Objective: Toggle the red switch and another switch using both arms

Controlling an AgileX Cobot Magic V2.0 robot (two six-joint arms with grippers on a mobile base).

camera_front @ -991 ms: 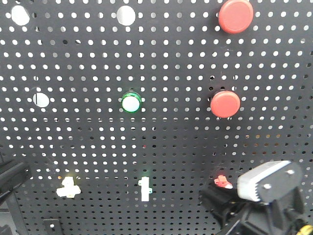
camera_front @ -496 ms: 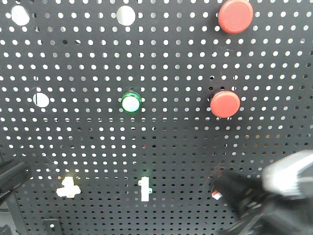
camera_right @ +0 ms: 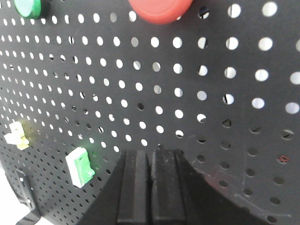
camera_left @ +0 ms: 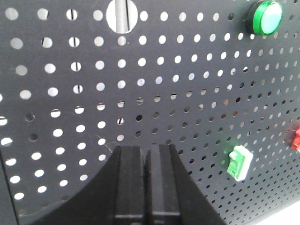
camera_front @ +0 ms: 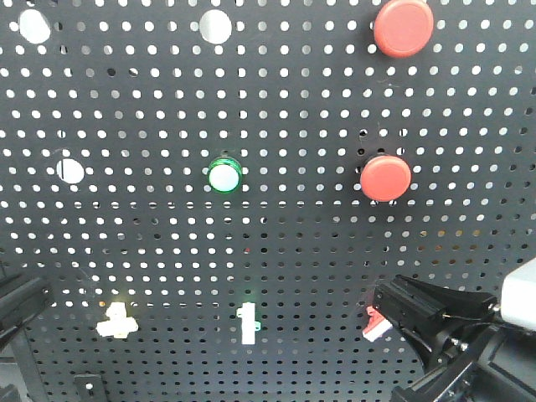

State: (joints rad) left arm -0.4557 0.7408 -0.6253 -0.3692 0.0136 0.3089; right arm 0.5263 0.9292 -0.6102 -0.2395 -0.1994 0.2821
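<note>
The red switch is low on the right of the black pegboard, its lever hanging downward. My right gripper is shut and empty, its black tip touching or just right of that switch. In the right wrist view the shut right gripper hides the red switch. The pale yellow switch sits low on the left, and it also shows in the right wrist view as the yellow switch. My left gripper stays left of it, apart. In its own wrist view the left gripper is shut and the red switch shows at the right edge.
A white-and-green toggle stands between the two switches. Higher up are a green round button and two big red push buttons. Large open holes mark the board's left side. A grey block shows at the right edge.
My right gripper swept up and to the right across the red switch, and its grey block slid mostly out of frame. The red switch's lever now sits lower. The left gripper stayed still.
</note>
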